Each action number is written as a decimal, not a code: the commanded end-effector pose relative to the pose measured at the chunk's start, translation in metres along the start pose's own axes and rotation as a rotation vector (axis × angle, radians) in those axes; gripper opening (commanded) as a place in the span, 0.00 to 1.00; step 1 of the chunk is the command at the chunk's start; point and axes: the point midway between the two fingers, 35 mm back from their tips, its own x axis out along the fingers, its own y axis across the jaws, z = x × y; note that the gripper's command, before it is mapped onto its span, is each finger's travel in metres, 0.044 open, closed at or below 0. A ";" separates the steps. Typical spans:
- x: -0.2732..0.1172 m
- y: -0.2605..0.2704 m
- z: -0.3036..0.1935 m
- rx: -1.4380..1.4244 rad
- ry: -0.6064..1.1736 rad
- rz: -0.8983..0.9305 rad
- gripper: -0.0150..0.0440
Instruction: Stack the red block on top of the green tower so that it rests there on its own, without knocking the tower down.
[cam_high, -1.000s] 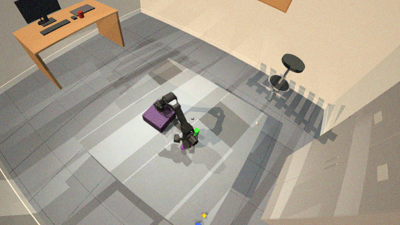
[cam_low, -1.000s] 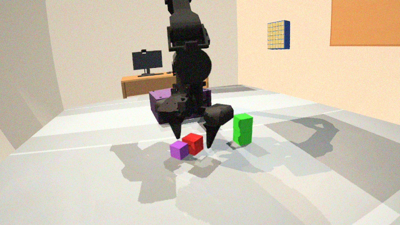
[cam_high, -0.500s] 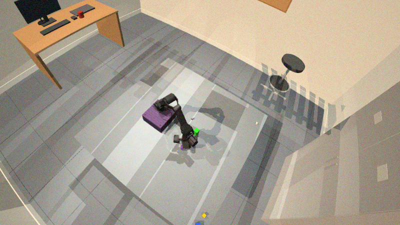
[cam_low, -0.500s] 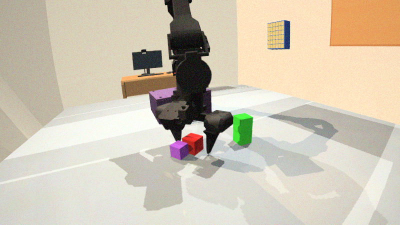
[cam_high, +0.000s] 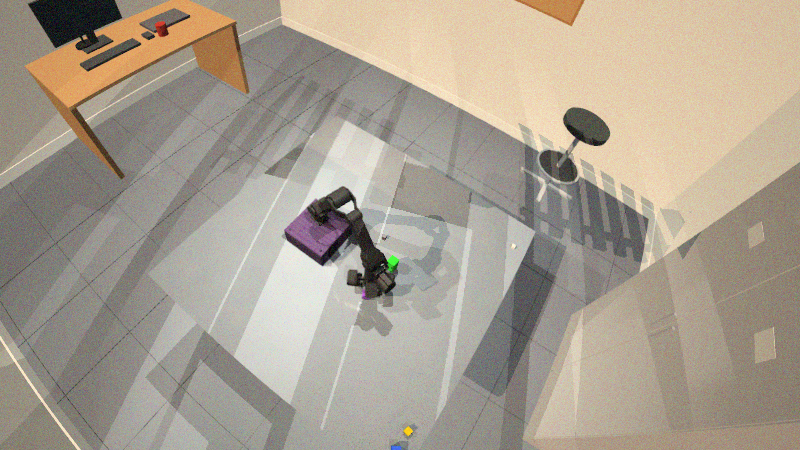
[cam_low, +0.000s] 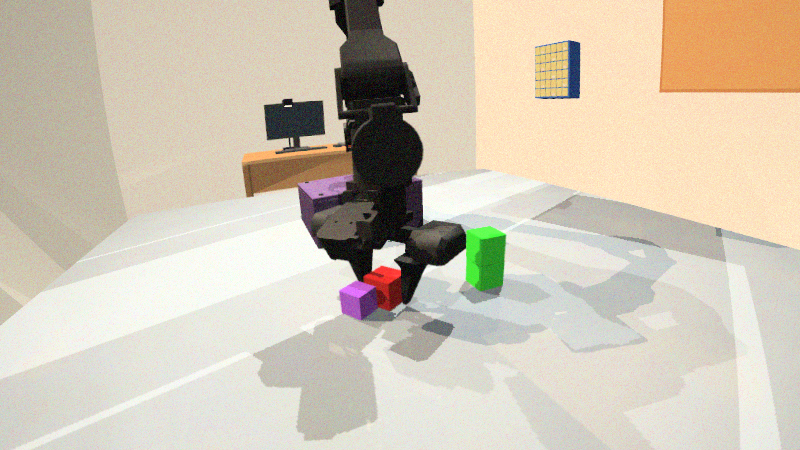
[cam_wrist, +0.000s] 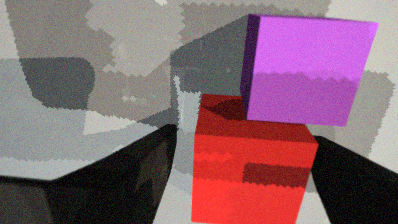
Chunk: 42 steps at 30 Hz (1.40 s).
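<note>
Wrist view shows my gripper (cam_wrist: 241, 139) closing around the red block (cam_wrist: 250, 170) at lower centre, not yet gripping, so I should squeeze evenly without nudging the purple block (cam_wrist: 305, 70).
</note>
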 end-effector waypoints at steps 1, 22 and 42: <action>0.000 0.000 0.000 -0.003 0.003 0.003 0.60; -0.052 0.000 0.000 -0.003 0.002 0.004 0.25; -0.120 0.000 0.001 -0.004 0.002 0.004 0.25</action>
